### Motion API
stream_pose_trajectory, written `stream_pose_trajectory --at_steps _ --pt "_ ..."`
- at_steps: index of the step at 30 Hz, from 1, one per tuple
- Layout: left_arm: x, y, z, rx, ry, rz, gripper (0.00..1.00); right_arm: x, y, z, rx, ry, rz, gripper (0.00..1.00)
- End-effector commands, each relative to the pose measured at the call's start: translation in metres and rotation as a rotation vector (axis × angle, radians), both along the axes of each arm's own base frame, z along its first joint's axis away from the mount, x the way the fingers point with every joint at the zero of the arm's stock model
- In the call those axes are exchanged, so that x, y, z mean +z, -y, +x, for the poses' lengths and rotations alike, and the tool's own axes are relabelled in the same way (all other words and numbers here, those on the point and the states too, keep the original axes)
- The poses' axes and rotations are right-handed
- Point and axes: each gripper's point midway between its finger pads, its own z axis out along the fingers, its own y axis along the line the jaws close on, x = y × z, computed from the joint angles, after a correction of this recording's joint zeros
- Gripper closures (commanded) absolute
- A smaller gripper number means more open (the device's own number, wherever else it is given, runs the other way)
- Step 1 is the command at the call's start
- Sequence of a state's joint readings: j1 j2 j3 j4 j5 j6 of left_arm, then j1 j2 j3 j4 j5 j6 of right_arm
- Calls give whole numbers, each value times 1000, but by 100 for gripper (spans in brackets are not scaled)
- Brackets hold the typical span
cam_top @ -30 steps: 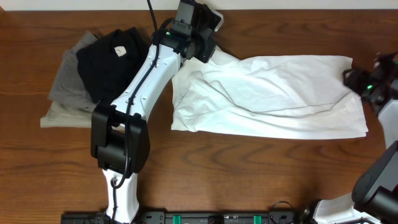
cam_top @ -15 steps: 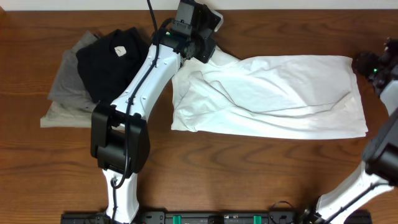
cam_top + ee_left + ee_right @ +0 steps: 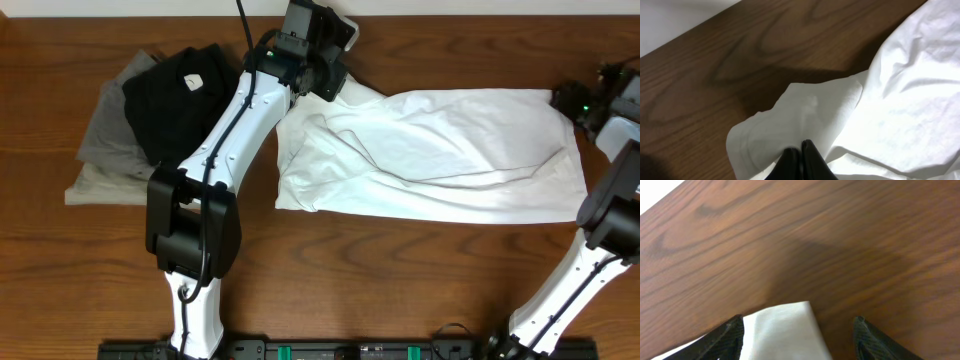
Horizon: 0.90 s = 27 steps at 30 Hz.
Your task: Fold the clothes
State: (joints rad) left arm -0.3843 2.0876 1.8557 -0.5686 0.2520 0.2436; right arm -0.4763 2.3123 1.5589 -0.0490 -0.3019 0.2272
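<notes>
Two folded piles overlap at the table's (image 3: 400, 280) left end, the black garment (image 3: 175, 100) covering most of the grey garments (image 3: 105, 150). The white T-shirt (image 3: 440, 150) lies crumpled across the middle, its chest print out of sight. The left gripper (image 3: 325, 75), its arm stretched to the far edge, is clenched on the shirt's upper left end. The right gripper (image 3: 590, 100), partly cut off at the right edge, hangs released over the shirt's upper right corner.

The left arm (image 3: 235, 125) stretched diagonally forward, the left hand (image 3: 801, 152) pinched shut on the T-shirt (image 3: 900, 100) sleeve. The right arm (image 3: 608, 190) stood bent, the right hand (image 3: 799, 335) with fingers spread apart.
</notes>
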Motion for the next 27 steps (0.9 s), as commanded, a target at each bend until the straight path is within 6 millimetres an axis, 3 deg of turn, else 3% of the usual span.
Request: stream_pose_trajectory --at_steps 1,2,7,10,13,19,22,27 --pt "13 -2 1 -3 28 -3 94 -20 -27 6 36 -42 32 38" --pt "12 -2 1 -3 26 -3 94 -21 -30 6 41 -46 34 41" --pt "12 -2 0 -3 24 -2 94 -24 -32 0 40 -75 49 82" --pt "12 -2 0 -3 25 -2 94 -15 -32 0 53 -61 58 99" --pt "13 -2 0 -3 25 -2 94 12 -39 5 136 9 69 99" --pt "16 -5 -8 -3 6 6 94 78 -30 0 163 104 47 99" --pt "17 -10 -18 -3 -29 20 94 104 -27 -13 153 96 28 99" --pt "15 -21 -46 -4 -127 59 94 129 -23 -44 116 34 38 99"
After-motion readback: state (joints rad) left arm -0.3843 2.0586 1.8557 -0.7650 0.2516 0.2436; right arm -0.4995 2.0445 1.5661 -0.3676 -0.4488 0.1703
